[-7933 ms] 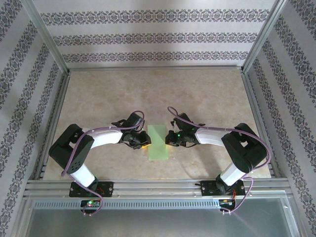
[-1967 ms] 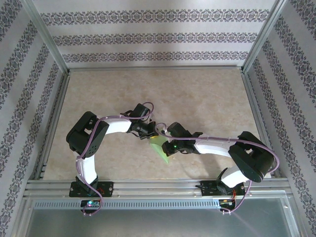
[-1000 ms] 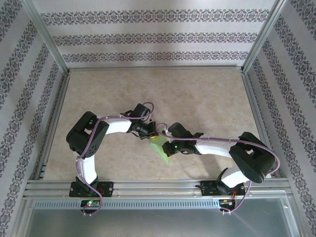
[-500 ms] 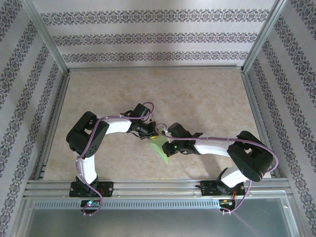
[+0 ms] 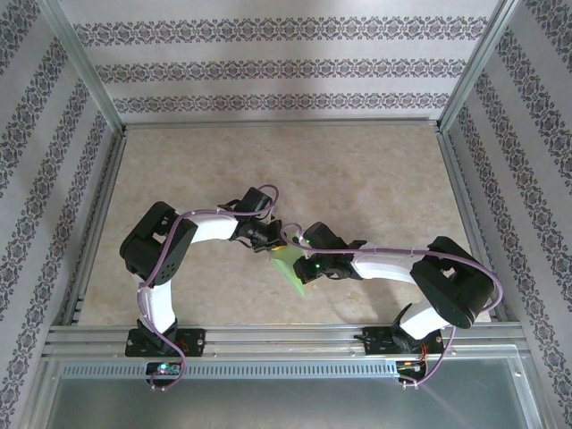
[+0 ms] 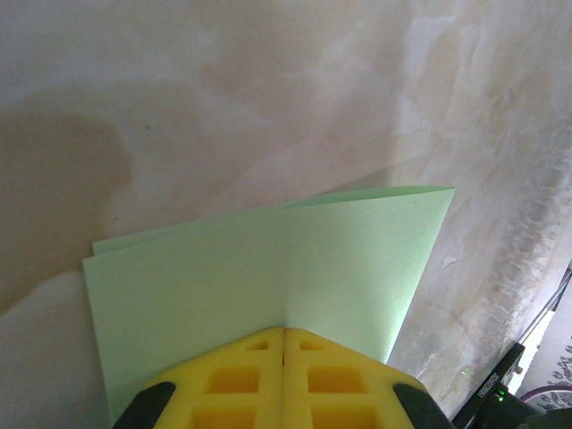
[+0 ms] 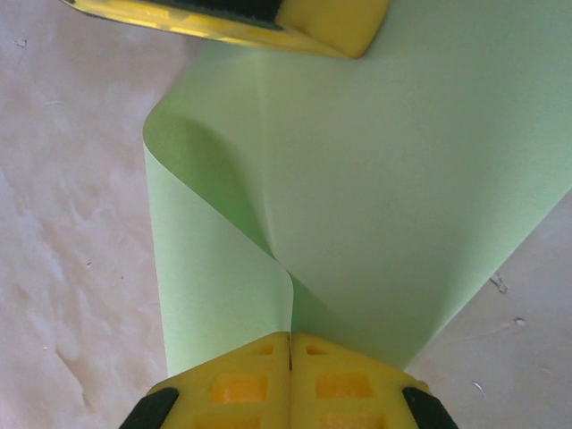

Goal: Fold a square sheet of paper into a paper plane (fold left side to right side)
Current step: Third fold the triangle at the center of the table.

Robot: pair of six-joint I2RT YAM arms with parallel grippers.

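Since the oldest frame both arms are reaching further inward, and the thin light green sheet of paper (image 5: 293,268), then lying flat, is now curling up just below the overhead frame's middle, half hidden by the grippers. The left gripper (image 6: 283,334) is pinching its doubled layers between closed yellow foam pads. The right gripper (image 7: 290,340) is clamping it likewise, its view showing a looped curl. The beige marbled tabletop (image 5: 357,179) is lying beneath.
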